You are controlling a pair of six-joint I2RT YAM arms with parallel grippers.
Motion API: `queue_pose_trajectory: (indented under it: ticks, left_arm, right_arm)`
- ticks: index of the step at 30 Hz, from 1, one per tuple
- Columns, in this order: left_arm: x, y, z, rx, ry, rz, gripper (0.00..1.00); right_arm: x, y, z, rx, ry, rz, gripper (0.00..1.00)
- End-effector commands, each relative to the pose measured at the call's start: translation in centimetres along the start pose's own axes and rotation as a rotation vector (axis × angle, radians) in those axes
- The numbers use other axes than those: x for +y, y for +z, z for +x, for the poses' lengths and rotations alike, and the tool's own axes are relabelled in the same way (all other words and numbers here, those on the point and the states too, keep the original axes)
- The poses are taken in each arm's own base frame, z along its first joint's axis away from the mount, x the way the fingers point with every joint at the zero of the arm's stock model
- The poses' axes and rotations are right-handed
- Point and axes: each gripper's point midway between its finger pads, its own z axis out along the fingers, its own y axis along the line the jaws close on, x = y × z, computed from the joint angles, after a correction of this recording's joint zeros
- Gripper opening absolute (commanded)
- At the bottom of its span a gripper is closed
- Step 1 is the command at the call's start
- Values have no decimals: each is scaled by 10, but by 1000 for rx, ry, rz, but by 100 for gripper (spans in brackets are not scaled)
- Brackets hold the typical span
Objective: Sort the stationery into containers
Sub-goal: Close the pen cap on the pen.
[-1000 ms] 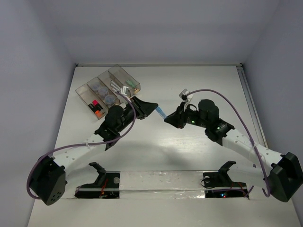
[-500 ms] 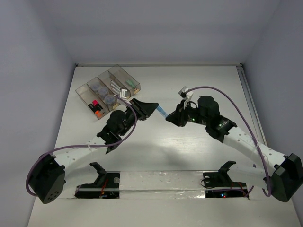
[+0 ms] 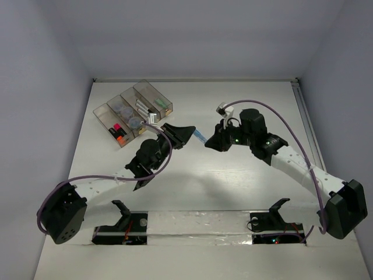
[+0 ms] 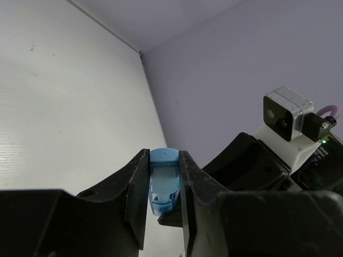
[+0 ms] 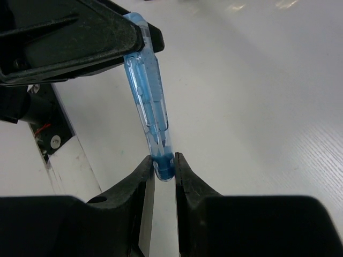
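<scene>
Item in play is a blue clip [image 3: 199, 137]: see-through pale blue plastic, long and narrow, w/ a rounded cap at one end and a darker blue tip at the other. In the right wrist view the clip [image 5: 150, 99] shows faint inner ribs along its length. In the left wrist view the rounded end [image 4: 163, 176] shows nearest, w/ the see-through body foreshortened below it.

Both ends are held. Left fingers [image 4: 138, 182] pinch the rounded end, one pad on each side, w/ the cap poking just past the tips. Right fingers [image 5: 146, 179] pinch the dark tip, nearly closed since that end is thin. From the right wrist cam the left fingers [image 5: 80, 32] sit at the clip's far end, so the clip spans the gap btw the two sets of tips, tilted. Desk [image 3: 245, 105] shows behind it in both wrist views; it looks lifted off the surface.

From above, the clip is near desk centre, just right of the containers [image 3: 104, 114], not in any bin. The 4 joined bins run diagonally at the far left, w/ grey-blue rolls [image 3: 125, 111] and pink/orange-ended highlighters [image 3: 118, 133] inside.

Left arm reaches from its base at near left, diagonally up and right, w/ left fingers [image 3: 185, 132] pointing right. Right arm sweeps from near right up and left, elbow bent, w/ right fingers [image 3: 210, 144] pointing left. The two sets of tips face each other, apart by the clip's length.
</scene>
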Motion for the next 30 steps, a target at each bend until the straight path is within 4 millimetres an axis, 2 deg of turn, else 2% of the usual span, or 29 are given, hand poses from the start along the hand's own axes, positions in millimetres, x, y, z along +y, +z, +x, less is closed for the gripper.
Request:
queue_pose_trajectory:
  ticks: [1,4,5,7,8,10,12,14,16,17,18,21,22,24,27,29,30]
  left_arm:
    - [-20,-58,113,505,-81,121,0]
    - [-22,-62,112,499,-84,126,0]
    - [-23,-64,111,496,-81,126,0]
    - [-21,-64,107,481,-74,118,0]
    - [-24,-67,108,487,-72,125,0]
    - [-27,-70,110,496,-74,131,0]
    - [-30,-69,113,500,-80,136,0]
    - [-31,-68,119,512,-83,138,0]
    - [-36,-69,125,528,-90,150,0]
    - [-35,-68,125,526,-91,151,0]
    - [-36,-68,125,525,-92,152,0]
    - [-44,-63,121,509,-80,166,0]
    - [-47,-61,120,504,-66,174,0]
    - [-52,-57,119,503,-62,182,0]
    - [-52,-56,127,523,-70,187,0]
    - [-51,-56,129,528,-90,189,0]
    - [-49,-58,130,532,-93,189,0]
  right_arm:
    - [29,-46,-178,-562,-214,-7,0]
    - [22,-56,-185,-597,-195,24,0]
    - [20,-55,-182,-592,-184,30,0]
    - [8,-64,-183,-619,-166,65,0]
    - [2,-64,-176,-611,-149,66,0]
    - [1,-72,-178,-637,-134,38,0]
    - [12,-68,-177,-625,-135,-35,0]
    - [11,-57,-176,-606,-112,-69,0]
    - [15,-57,-188,-628,-110,-93,0]
    - [11,-45,-185,-593,-100,-116,0]
    - [21,-42,-184,-567,-95,-185,0]
    - [32,-26,-166,-528,-76,-229,0]
    - [33,-18,-150,-494,-55,-246,0]
    - [36,-10,-140,-483,-32,-258,0]
    - [41,-13,-145,-493,-33,-282,0]
    - [57,-18,-156,-501,-62,-321,0]
    - [60,-18,-154,-481,-68,-336,0]
